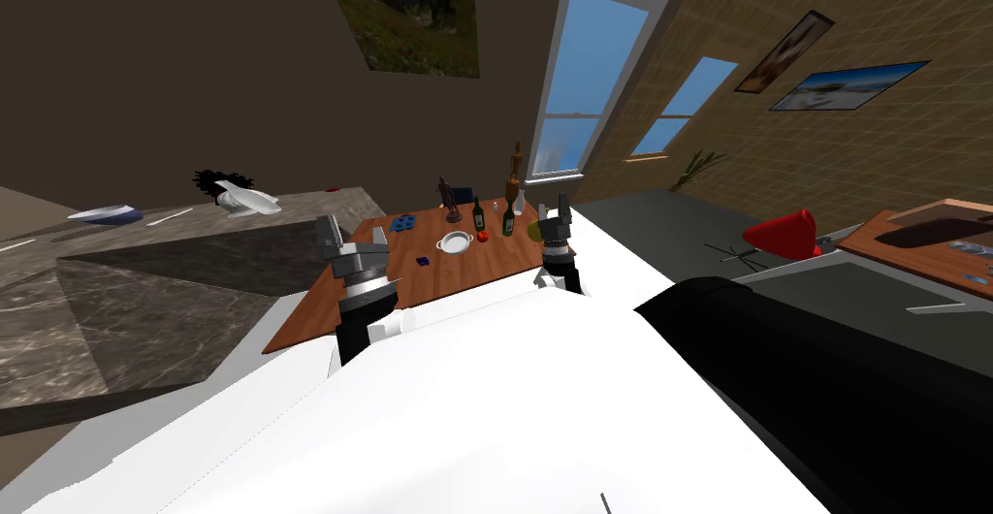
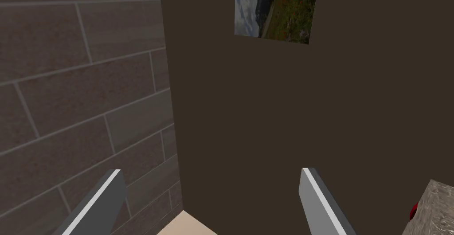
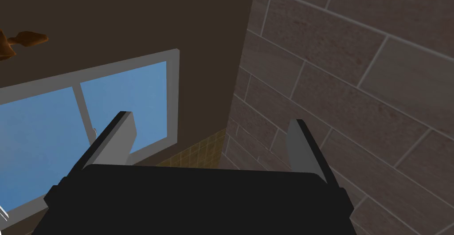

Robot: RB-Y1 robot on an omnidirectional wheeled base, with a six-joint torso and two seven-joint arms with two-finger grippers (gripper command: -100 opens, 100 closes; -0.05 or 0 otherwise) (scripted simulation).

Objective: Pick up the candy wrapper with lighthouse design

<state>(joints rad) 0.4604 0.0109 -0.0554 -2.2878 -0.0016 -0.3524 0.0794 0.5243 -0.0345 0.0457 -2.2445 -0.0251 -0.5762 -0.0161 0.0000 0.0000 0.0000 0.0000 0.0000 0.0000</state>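
Note:
A brown wooden table (image 1: 465, 280) stands just ahead of me. On it, near its left side, lies a small dark blue flat item (image 1: 423, 261); its design is too small to read, so I cannot tell whether it is the candy wrapper. A larger blue piece (image 1: 402, 221) lies further back. My left gripper (image 1: 354, 235) is raised over the table's left edge, open and empty, its fingers (image 2: 101, 197) spread wide towards a dark wall. My right gripper (image 1: 551, 209) is raised over the table's right edge, open and empty, its fingers (image 3: 119, 135) towards a window.
The table also holds a white bowl (image 1: 455, 241), two dark bottles (image 1: 507, 217), a red item (image 1: 482, 236) and brown statuettes (image 1: 449, 200). A marbled counter (image 1: 145, 275) with white dishes stands to the left. A red chair (image 1: 787, 234) and a black bulk (image 1: 834, 382) are to the right.

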